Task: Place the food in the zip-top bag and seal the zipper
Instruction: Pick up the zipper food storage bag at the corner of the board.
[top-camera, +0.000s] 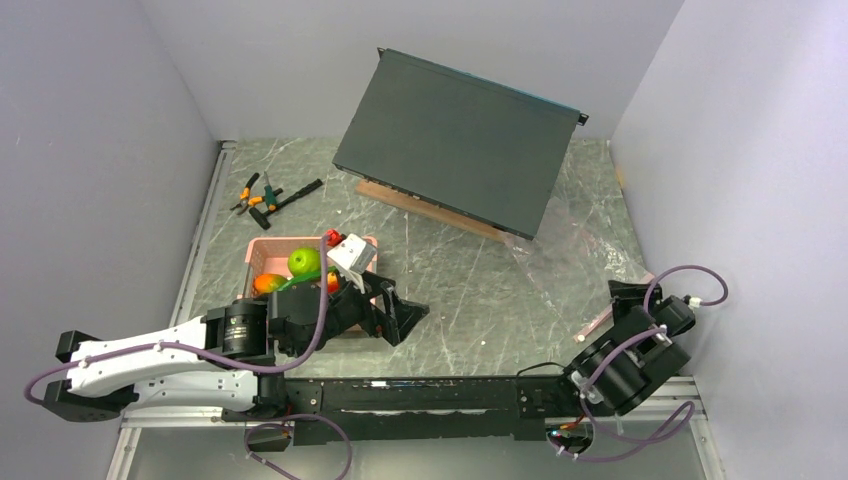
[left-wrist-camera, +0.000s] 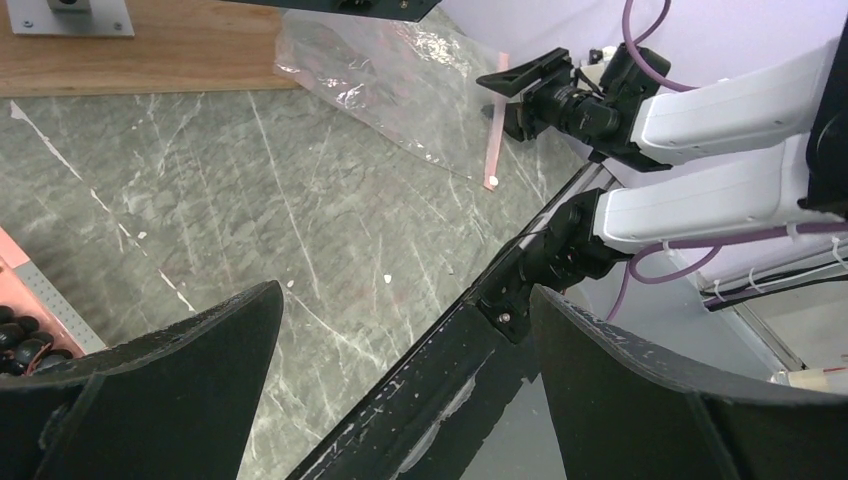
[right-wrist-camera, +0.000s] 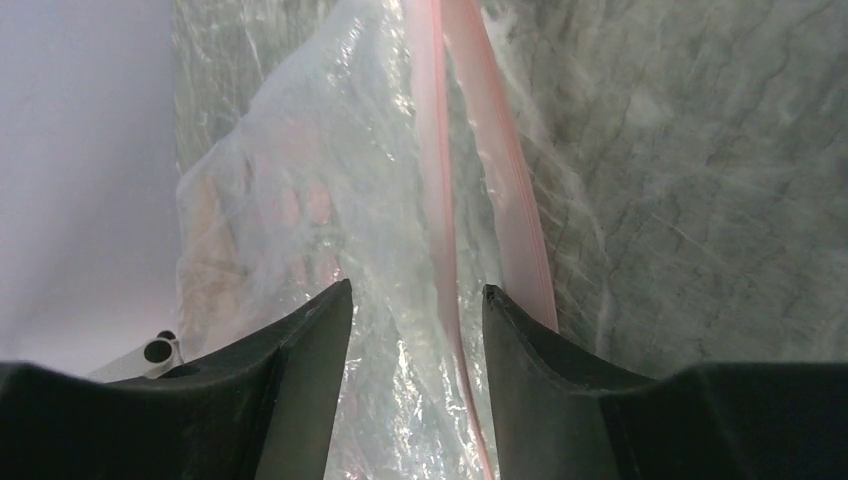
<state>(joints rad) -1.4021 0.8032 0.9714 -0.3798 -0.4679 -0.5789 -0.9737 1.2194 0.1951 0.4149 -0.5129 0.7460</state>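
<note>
The food lies in a pink basket (top-camera: 262, 248): a green apple (top-camera: 304, 262), an orange-green mango (top-camera: 267, 283) and red pieces (top-camera: 333, 238). My left gripper (top-camera: 403, 306) (left-wrist-camera: 407, 290) hangs just right of the basket, open, with only bare table between its fingers. The clear zip-top bag (top-camera: 585, 235) (left-wrist-camera: 400, 85) (right-wrist-camera: 300, 200) lies flat at the right. Its pink zipper (top-camera: 597, 323) (left-wrist-camera: 493, 135) (right-wrist-camera: 440, 190) runs toward my right gripper (top-camera: 626, 294) (right-wrist-camera: 417, 290). That gripper stands open astride the bag's mouth edge, with crinkled film and one pink strip between its fingers and a second strip by the right finger.
A dark flat panel (top-camera: 460, 140) leans on a wooden board (top-camera: 420, 205) at the back. Orange-handled pliers (top-camera: 255, 192) and a black tool (top-camera: 300, 195) lie at the back left. Purple walls close both sides. A black rail (top-camera: 420, 395) runs along the near edge.
</note>
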